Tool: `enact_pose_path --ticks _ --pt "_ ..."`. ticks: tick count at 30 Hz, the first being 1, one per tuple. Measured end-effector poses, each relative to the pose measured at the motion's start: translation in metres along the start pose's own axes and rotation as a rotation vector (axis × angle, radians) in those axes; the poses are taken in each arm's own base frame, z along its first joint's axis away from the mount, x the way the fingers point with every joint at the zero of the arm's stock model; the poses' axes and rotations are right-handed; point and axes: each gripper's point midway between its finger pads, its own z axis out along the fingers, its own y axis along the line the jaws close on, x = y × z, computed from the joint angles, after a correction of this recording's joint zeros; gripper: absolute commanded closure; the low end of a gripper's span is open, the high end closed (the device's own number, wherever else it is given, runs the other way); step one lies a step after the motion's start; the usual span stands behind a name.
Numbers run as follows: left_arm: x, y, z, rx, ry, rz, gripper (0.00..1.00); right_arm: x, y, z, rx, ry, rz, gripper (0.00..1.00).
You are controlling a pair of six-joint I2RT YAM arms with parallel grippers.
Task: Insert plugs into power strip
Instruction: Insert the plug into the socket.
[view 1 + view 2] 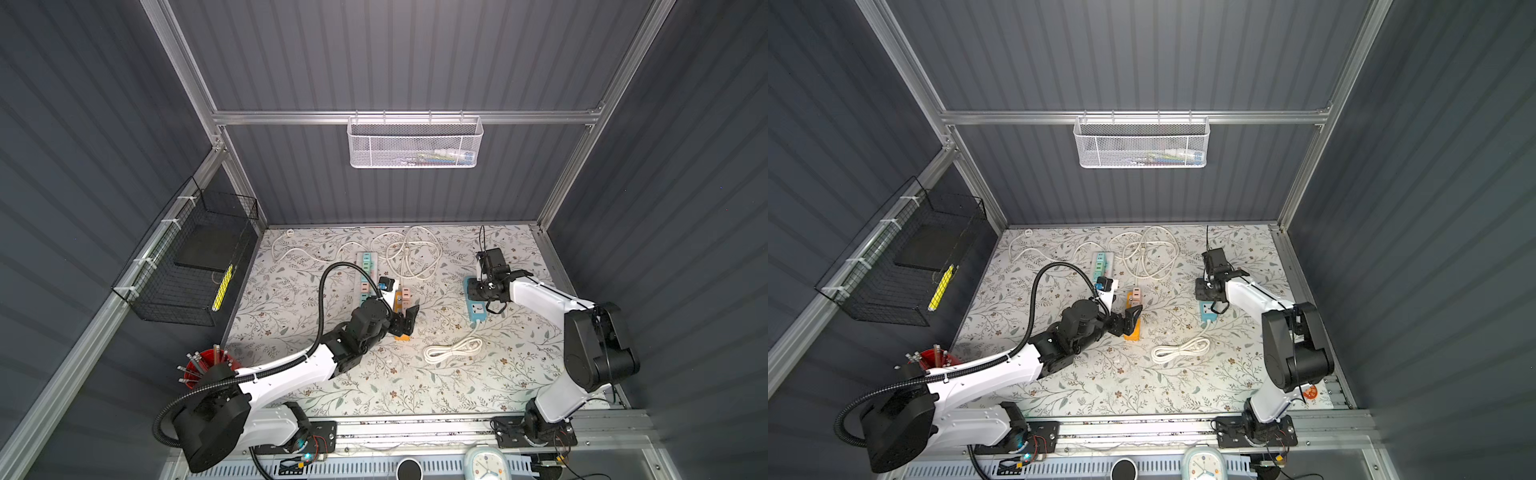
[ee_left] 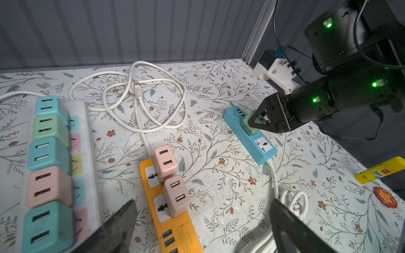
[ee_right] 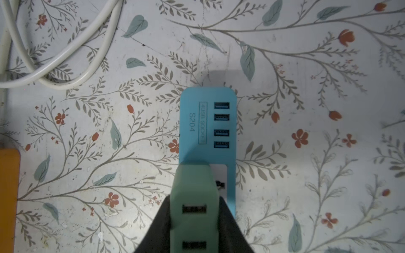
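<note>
My right gripper (image 3: pixel 194 201) is shut on a mint green plug (image 3: pixel 194 188), its black fingers (image 3: pixel 157 227) pressed to both sides. The plug stands on the socket beside the USB ports of a blue power strip (image 3: pixel 208 122); its prongs are hidden. The strip's other socket (image 2: pixel 263 144) is bare. My left gripper (image 2: pixel 202 210) is open and holds nothing, hovering over the near end of an orange power strip (image 2: pixel 175 230) that carries two pink plugs (image 2: pixel 165 163). A white power strip (image 2: pixel 87 131) holds several teal, green and pink plugs (image 2: pixel 47 154). In both top views the left gripper (image 1: pixel 405 320) (image 1: pixel 1128 318) sits mid-table.
A loose white cord (image 1: pixel 411 253) loops at the back and a coiled cord (image 1: pixel 455 349) lies in front of the blue strip. A yellow object (image 2: pixel 379 169) and a red badge (image 2: pixel 386 197) lie at the right edge. A red pencil cup (image 1: pixel 205 365) stands front left.
</note>
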Motion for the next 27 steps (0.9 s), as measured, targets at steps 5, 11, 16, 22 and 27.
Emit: enact_pose_path --ticks 5,11,16,22,27 --pt "-0.001 0.001 0.000 -0.003 -0.001 -0.001 0.06 0.002 0.007 0.000 0.012 -0.003 0.017 0.84" --pt "0.000 0.001 -0.001 -0.002 -0.002 0.002 0.06 0.003 0.034 0.004 0.046 -0.016 -0.008 0.79" --pt "-0.003 0.002 -0.007 0.002 -0.018 0.007 0.05 0.003 0.036 0.006 0.073 -0.018 -0.006 0.54" --pt "-0.002 0.003 -0.009 0.004 -0.022 0.013 0.05 0.026 0.034 0.015 0.081 0.061 -0.039 0.42" --pt "-0.004 0.002 -0.008 0.009 -0.027 0.010 0.05 0.031 0.040 0.008 0.041 0.084 -0.051 0.38"
